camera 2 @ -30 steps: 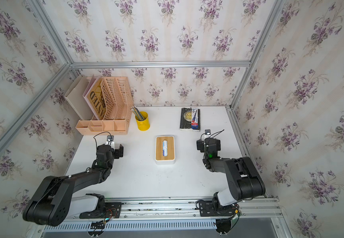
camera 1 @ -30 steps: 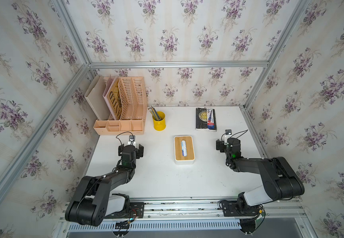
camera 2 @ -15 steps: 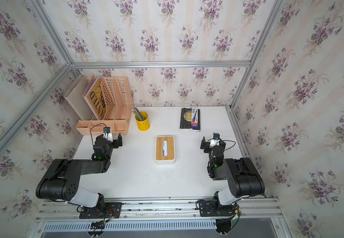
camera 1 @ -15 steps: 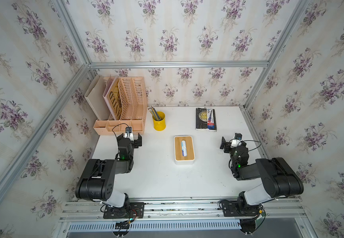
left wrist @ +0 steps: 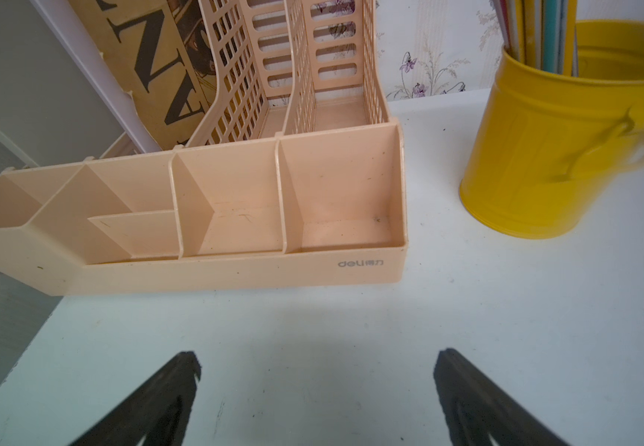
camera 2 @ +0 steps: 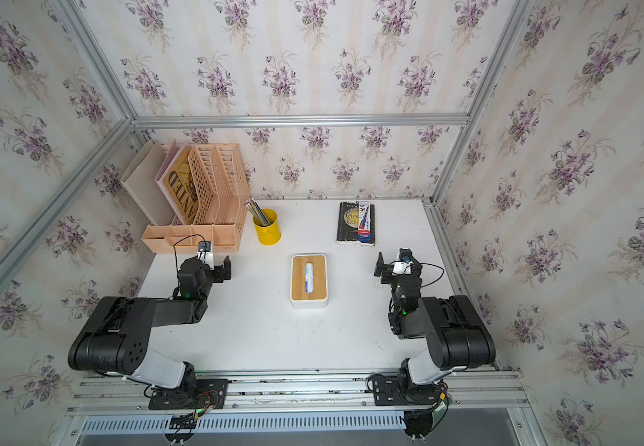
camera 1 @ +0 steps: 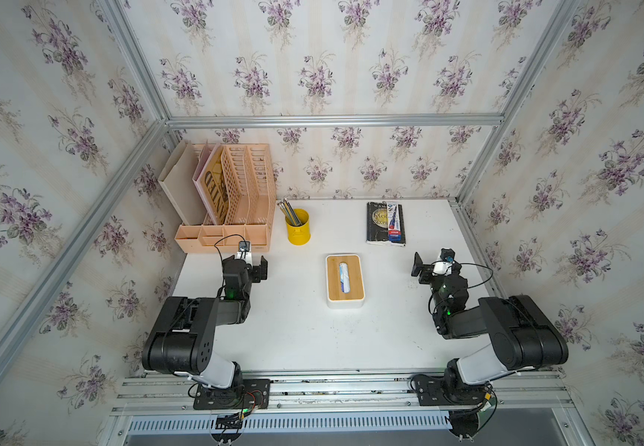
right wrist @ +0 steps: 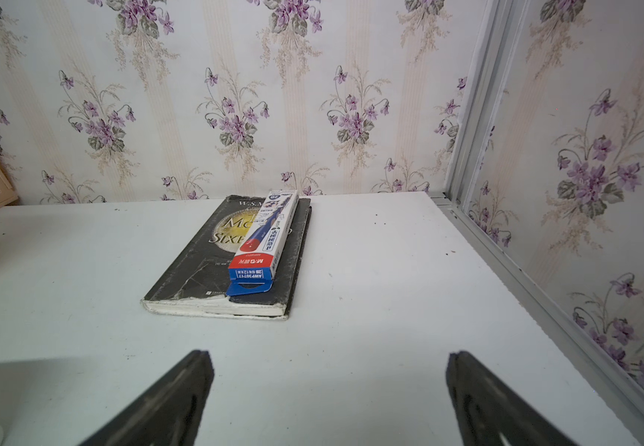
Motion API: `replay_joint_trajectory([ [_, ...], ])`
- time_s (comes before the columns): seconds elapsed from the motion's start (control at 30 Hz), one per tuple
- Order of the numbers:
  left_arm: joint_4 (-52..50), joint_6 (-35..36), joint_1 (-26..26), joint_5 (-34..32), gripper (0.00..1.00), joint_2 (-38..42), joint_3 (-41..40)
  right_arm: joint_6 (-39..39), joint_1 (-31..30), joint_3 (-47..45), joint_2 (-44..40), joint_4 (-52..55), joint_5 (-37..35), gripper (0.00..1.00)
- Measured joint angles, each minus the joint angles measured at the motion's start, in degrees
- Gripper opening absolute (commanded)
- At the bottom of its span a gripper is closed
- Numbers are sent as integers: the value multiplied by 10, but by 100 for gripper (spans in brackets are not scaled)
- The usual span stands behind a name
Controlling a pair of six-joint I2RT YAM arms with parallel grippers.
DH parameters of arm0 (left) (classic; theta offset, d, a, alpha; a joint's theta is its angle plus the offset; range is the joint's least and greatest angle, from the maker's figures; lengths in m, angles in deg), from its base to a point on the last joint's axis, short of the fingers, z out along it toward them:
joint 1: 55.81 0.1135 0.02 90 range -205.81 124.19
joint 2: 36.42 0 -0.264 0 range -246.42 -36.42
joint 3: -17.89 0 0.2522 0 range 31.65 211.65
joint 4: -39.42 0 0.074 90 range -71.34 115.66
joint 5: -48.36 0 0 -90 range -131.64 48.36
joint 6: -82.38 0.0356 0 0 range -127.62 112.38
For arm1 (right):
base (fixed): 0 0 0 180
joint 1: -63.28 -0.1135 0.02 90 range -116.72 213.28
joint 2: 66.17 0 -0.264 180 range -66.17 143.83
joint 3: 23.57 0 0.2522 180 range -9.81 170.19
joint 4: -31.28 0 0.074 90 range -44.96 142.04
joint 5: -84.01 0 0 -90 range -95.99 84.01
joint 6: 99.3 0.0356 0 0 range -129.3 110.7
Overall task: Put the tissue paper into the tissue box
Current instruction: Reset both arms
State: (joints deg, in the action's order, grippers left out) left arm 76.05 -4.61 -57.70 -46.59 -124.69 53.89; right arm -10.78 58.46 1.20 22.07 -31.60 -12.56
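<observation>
Midway across the white tabletop, between the two black arms, stands the white rounded-rectangular plastic tissue box, its white-rimmed bamboo-wood lid seated flat on top. Both top views show a strip of the soft light-blue and white tissue paper through the lid's oblong slot, so the pack lies inside the tub; the rest of it is hidden under the wood. Neither arm touches the box, and both stand well apart from it, one on each side. The left gripper has its two dark fingers spread wide over bare table with nothing between them, and it faces the front tray of the peach plastic desk organiser, near it but not touching. Beside the organiser stands the yellow metal pencil cup, upright and holding a bundle of pencils. The right gripper is likewise spread wide and holds nothing, with only bare table between its fingers; it points toward the worn black paperback book lying flat near the back wall. A narrow red, blue and white card packet lies on the book's cover, running lengthwise along the side nearer the right wall.
</observation>
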Motion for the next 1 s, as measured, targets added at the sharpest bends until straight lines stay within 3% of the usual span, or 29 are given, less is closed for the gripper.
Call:
replay_joint_trajectory([
  [1.0,0,0,0,2,99,0,0,2,8,10,2,11,15,100],
])
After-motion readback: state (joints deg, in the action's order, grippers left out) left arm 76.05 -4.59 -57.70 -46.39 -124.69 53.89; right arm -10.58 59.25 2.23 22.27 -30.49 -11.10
